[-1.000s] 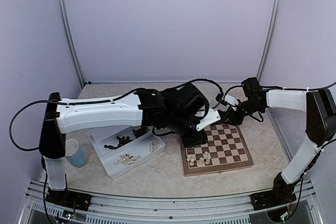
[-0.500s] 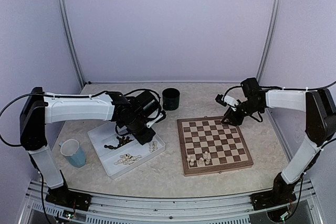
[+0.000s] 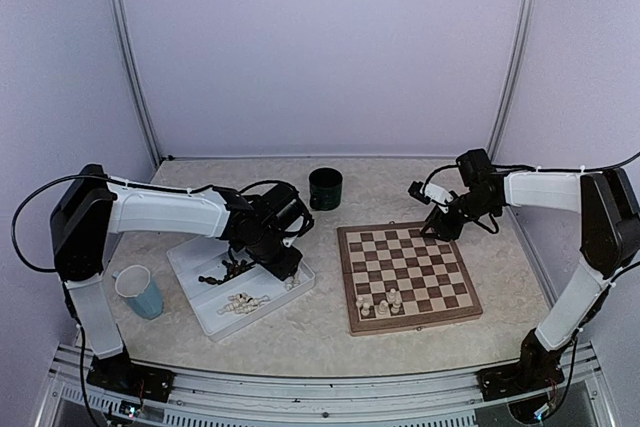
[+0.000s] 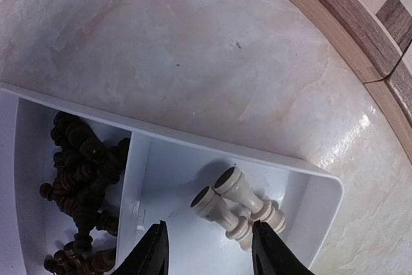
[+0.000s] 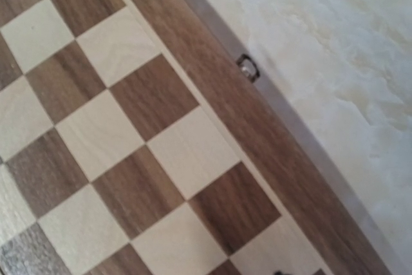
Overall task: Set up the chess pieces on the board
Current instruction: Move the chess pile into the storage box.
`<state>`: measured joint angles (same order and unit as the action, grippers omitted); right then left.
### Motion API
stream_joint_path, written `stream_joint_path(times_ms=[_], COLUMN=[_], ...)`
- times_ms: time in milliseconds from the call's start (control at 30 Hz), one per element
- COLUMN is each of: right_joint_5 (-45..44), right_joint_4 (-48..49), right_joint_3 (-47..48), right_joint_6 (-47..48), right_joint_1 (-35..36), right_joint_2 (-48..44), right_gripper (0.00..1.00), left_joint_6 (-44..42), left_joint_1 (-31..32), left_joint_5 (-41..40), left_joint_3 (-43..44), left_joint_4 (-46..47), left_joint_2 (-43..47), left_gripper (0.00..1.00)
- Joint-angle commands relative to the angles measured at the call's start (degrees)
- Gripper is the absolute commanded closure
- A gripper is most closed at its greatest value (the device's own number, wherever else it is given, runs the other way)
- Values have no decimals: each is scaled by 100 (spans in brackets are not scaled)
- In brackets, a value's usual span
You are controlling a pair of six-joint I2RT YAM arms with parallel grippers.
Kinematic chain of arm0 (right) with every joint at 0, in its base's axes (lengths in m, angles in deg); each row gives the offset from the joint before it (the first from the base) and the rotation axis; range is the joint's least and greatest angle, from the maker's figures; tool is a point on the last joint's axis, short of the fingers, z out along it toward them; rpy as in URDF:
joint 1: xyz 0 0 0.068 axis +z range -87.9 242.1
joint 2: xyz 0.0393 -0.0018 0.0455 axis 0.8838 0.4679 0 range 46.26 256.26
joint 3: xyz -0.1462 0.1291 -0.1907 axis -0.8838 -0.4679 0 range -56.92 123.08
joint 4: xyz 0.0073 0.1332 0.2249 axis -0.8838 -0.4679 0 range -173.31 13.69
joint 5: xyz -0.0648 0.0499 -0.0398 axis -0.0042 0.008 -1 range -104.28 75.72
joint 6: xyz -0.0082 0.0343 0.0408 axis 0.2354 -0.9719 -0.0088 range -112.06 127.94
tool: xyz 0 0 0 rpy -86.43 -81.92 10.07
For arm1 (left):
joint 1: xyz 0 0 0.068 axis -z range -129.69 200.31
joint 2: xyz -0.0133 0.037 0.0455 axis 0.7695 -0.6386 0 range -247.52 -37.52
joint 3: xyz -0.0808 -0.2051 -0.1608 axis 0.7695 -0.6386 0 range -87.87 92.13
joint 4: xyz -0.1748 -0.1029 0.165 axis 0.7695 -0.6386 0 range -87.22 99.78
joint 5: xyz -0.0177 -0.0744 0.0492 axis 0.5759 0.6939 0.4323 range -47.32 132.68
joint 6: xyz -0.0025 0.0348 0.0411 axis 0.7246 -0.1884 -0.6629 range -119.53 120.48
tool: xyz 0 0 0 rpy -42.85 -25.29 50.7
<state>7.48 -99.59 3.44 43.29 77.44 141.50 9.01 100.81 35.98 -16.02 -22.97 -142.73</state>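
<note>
Marbled tabletop (image 4: 161,43): the white tray (image 4: 322,188) held dark pieces (image 4: 77,165) in one compartment, cream pieces (image 4: 235,205) in the next; the left gripper (image 4: 209,249) gaped empty above. The brown-and-tan checked board (image 3: 408,277) lay to its right; the right gripper (image 3: 435,229) was over its far edge, grip impossible to tell.

Dark brown and pale tan checks on the board (image 3: 420,257), framed in brown wood. Plain white for the tray (image 4: 225,152), with cream pieces (image 4: 239,204) and dark brown pieces (image 4: 80,159) inside. Marbled beige across the table (image 4: 161,49). 1 black cup (image 3: 325,188), 1 pale blue mug (image 3: 139,293).
</note>
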Motion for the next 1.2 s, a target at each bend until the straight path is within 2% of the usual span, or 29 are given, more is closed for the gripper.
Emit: stream_joint_path(times_ms=[0, 233, 433, 733, 1100, 1167], right_joint_5=[-40, -22, -1, 13, 22, 17], right_joint_4=[35, 26, 17, 2, -19, -27], right_joint_3=[-56, -56, -58, -40, 2, 7], right_joint_6=[57, 75, 79, 75, 44, 36], right_joint_1=[49, 49, 49, 65, 170, 193], right_joint_2=[21, 69, 82, 104, 176, 194], right_gripper=[54, 54, 54, 54, 54, 54], left_joint_6=[487, 1057, 1221, 1555, 1812, 1812], left_joint_1=[-8, 42, 72, 144, 144, 116], left_joint_5=[41, -147, -73, -257, -117, -40], left_joint_3=[215, 342, 306, -176, -876, -966], left_joint_4=[335, 80, -11, -112, -14, 24], left_joint_2=[-300, -676, -777, -310, 6, 118], left_gripper=[57, 61, 65, 57, 54, 58])
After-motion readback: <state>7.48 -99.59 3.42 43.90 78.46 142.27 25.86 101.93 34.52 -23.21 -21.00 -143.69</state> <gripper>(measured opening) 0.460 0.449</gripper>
